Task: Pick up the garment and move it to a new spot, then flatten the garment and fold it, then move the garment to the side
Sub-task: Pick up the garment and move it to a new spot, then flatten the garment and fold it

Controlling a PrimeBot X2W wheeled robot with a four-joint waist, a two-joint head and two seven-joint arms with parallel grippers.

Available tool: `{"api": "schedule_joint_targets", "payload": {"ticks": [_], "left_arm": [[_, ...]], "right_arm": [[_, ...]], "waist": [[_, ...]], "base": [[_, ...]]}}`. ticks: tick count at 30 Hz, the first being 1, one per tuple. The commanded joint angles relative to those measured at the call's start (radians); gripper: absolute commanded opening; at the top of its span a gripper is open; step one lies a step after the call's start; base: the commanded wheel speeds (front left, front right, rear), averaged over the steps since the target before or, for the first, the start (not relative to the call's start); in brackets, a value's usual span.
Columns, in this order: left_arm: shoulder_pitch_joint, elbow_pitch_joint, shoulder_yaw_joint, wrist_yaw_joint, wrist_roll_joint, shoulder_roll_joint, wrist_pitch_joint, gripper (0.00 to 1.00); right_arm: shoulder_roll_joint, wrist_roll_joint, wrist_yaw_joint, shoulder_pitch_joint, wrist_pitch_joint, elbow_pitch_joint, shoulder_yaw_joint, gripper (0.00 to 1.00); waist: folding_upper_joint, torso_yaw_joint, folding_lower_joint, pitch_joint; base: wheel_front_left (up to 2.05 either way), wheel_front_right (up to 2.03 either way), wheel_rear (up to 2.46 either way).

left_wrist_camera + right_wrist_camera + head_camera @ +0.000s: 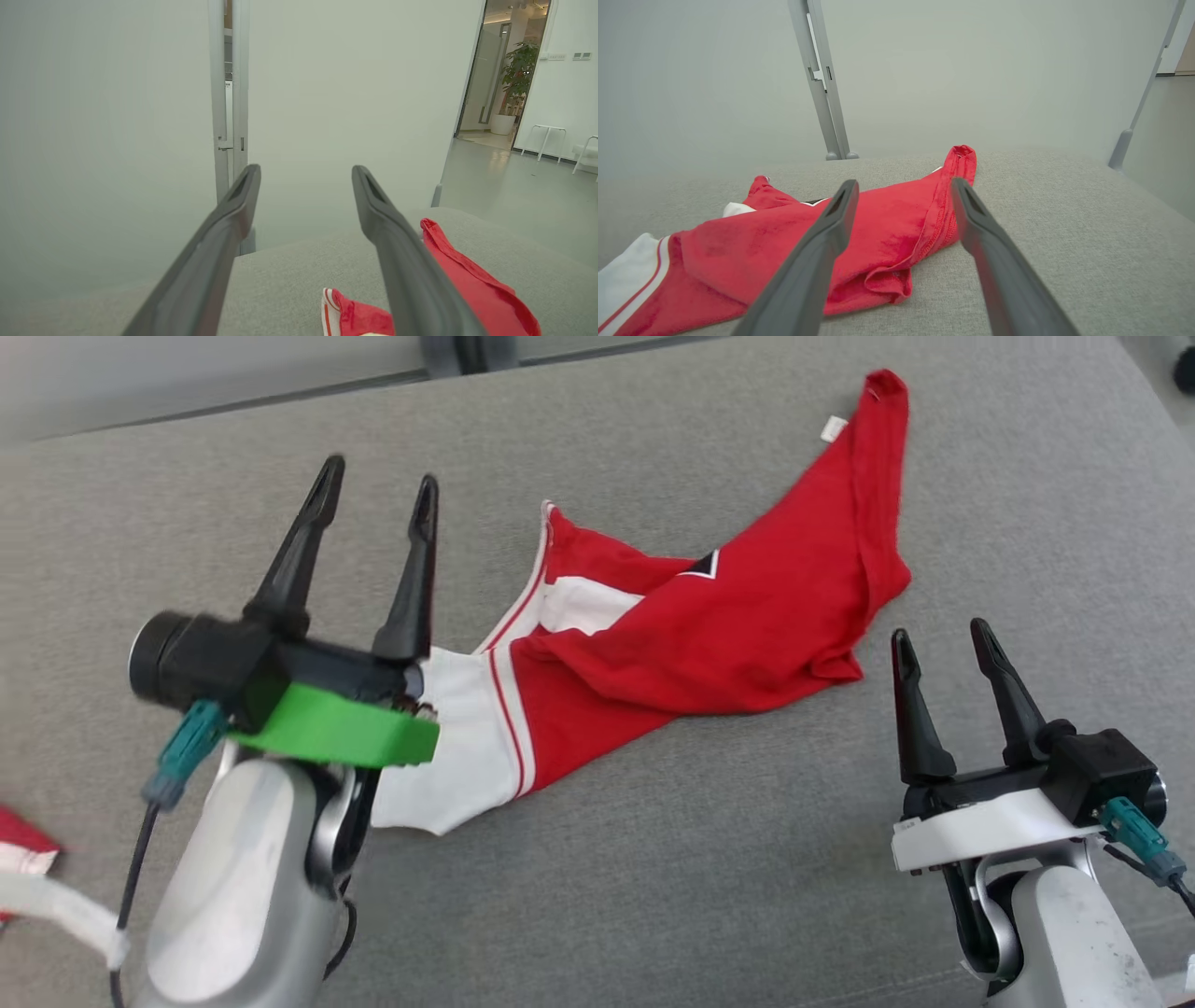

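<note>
Left claw (pixel 380 474) spread, nine o'clock of the garment (pixel 709 635); right claw (pixel 938 633) spread at four; flattening seemingly pending; pinch opposite corners.

The left gripper (pixel 380 478) is pointing up at the frame's left, its jaws standing apart; the right gripper (pixel 940 635) is sitting at lower right, likewise parted and empty.

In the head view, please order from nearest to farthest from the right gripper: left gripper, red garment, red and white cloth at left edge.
1. red garment, just left of the right gripper.
2. left gripper, beyond the red garment.
3. red and white cloth, at the far left edge.
</note>
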Motion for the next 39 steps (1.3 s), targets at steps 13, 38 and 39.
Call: {"api": "schedule_joint_targets", "payload": {"ticks": [13, 38, 39], "left_arm": [[0.397, -0.146, 0.162, -0.06, 0.135, -0.097, 0.001, 1.0], [0.297, -0.125, 0.077, -0.055, 0.084, -0.108, 0.001, 1.0], [0.296, -0.125, 0.076, -0.054, 0.078, -0.108, 0.001, 1.0]], "right_arm": [[-0.004, 0.003, -0.001, 0.069, -0.003, 0.017, 0.031, 1.0], [-0.163, -0.025, -0.002, -0.412, 0.358, 0.45, 0.255, 1.0], [-0.175, -0.01, -0.002, -0.427, 0.394, 0.466, 0.27, 1.0]], "waist": [[-0.0001, 0.202, 0.0, -0.142], [-0.0001, 0.427, 0.0, -0.007], [-0.0001, 0.434, 0.0, -0.006]], "base": [[0.0, 0.0, 0.0], [0.0, 0.0, 0.0], [0.0, 0.0, 0.0]]}}
